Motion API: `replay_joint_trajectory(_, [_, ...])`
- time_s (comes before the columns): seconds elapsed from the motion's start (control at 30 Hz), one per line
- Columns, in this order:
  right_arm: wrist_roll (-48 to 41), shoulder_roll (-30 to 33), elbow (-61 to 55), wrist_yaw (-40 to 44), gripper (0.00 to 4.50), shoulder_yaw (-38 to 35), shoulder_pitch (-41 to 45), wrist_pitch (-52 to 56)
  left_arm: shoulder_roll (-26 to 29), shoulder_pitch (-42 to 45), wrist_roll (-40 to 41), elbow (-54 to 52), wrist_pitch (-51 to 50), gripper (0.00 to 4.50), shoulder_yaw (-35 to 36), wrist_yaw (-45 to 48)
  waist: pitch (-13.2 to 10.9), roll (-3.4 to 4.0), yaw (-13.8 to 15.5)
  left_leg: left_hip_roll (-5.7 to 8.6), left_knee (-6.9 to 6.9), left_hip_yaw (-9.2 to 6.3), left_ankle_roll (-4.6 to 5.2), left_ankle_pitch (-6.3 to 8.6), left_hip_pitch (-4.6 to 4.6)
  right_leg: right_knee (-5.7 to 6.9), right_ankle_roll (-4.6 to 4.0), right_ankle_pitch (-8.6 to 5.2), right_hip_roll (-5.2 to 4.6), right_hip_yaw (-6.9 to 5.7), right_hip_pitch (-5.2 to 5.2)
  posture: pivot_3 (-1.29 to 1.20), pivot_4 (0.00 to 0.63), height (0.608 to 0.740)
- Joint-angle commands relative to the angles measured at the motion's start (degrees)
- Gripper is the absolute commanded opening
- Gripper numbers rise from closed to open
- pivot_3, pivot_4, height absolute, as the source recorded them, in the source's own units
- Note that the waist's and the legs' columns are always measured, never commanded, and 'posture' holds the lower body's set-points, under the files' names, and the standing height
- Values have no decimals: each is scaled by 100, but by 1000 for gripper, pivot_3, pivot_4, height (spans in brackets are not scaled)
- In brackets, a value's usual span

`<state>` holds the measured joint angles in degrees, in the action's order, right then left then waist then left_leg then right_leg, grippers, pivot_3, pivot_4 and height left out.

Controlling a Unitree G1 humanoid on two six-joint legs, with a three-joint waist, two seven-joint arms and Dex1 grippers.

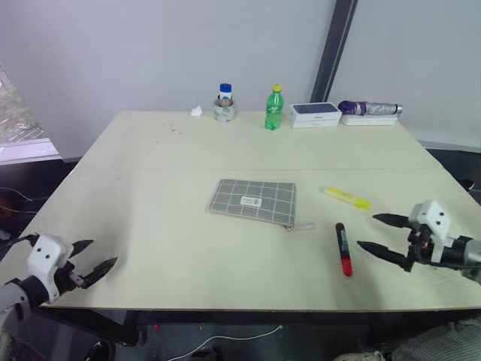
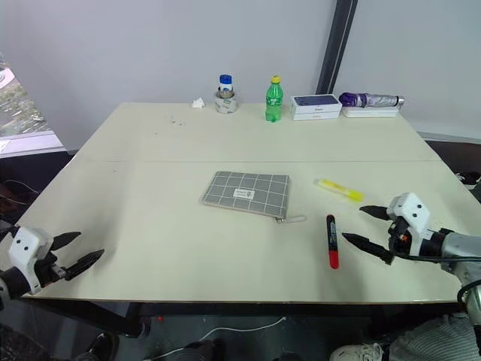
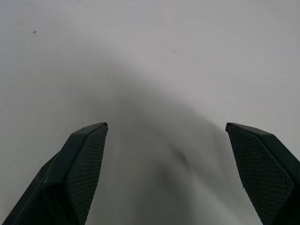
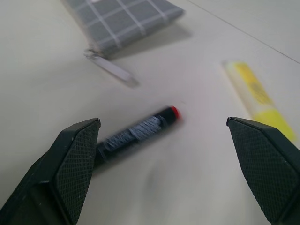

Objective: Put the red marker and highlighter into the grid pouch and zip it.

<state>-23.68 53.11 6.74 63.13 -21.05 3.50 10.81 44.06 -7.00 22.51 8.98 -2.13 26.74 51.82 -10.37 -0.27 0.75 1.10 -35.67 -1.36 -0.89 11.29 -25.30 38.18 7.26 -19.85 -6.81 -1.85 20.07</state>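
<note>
Table (image 1: 150, 195) of pale cream colour fills the room's middle, with a thin seam running across it from side to side. Behind it stands a plain light wall (image 1: 150, 53), and a dark post (image 1: 334, 45) rises at a slant behind the far edge. On the left there is a window (image 1: 15, 113).

The grid pouch (image 1: 253, 201) lies flat near the table's centre, its zipper pull (image 1: 302, 226) sticking out at the near right corner. To the right of it lies the highlighter (image 1: 346, 198), apart from the pouch. The red marker (image 1: 343, 247) lies nearer to the front edge, its red end pointing to the front, also apart from both.

The right gripper (image 1: 381, 235) hovers just beside the marker, over the right front part of the table, with jaws wide apart and nothing between them. The left gripper (image 1: 95, 260) is at the left front corner, jaws apart too, empty, well apart from everything.

Along the far edge stand a small jar with blue lid (image 1: 225, 103), a green bottle (image 1: 274, 109), a white-and-blue box (image 1: 316, 114) and a folded purple umbrella (image 1: 370, 109) on a white tray.
</note>
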Motion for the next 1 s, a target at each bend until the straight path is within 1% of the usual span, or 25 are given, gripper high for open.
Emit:
replay_joint_trajectory(0.03, [27, 38, -22, 9, 4500, -149, -36, -180, 73, 145, 36, -11, 209, 4259, 213, -38, 0, 0, -11, 0, 0, 0, 0, 0, 0, 0, 0, 0, 0, 0, 0, 0, 150, 740])
replay_joint_trajectory(0.1, [49, -25, 18, -70, 4500, -124, 10, -205, 59, 229, -33, -21, 216, 4259, 170, -164, 0, 0, -18, 0, -1, 1, 0, 0, 0, 3, 0, 0, 0, 1, 1, 0, 150, 740])
replay_joint_trajectory(0.4, [264, -32, 494, -200, 4500, -90, 102, -569, 98, 273, -199, 77, 393, 4259, 33, -112, 1, 1, -35, 0, 0, 5, 0, 0, 2, 5, 1, 1, 1, 1, 0, 0, 150, 740])
replay_joint_trajectory(0.63, [356, -83, 589, -393, 4500, -46, 189, -684, 47, 421, -302, 146, 565, 4259, -121, -89, 1, 1, -28, 0, -2, 4, 0, -1, 3, 5, 3, 1, 1, 1, -1, 0, 150, 740])
replay_joint_trajectory(0.8, [370, -156, 658, -675, 4500, 25, 431, -382, -32, 640, -406, 263, 704, 4259, -328, -117, 1, 1, -25, 0, -2, 5, 0, -1, 3, 5, 4, 2, 1, 1, -1, 0, 150, 740])
replay_joint_trajectory(0.97, [368, -404, 353, -944, 4500, 252, 710, -120, -137, 1086, -529, 437, 853, 4259, -570, -213, 1, 1, -27, 1, -4, 4, 0, -1, 3, 9, 5, 2, 2, 1, 0, 0, 150, 740])
replay_joint_trajectory(1.0, [298, -521, 266, -1076, 4254, 280, 861, 6, -133, 1239, -610, 566, 960, 4308, -637, -230, 1, 1, -30, 1, -5, 5, 0, -1, 2, 9, 5, 3, 2, 1, 1, 0, 150, 740])
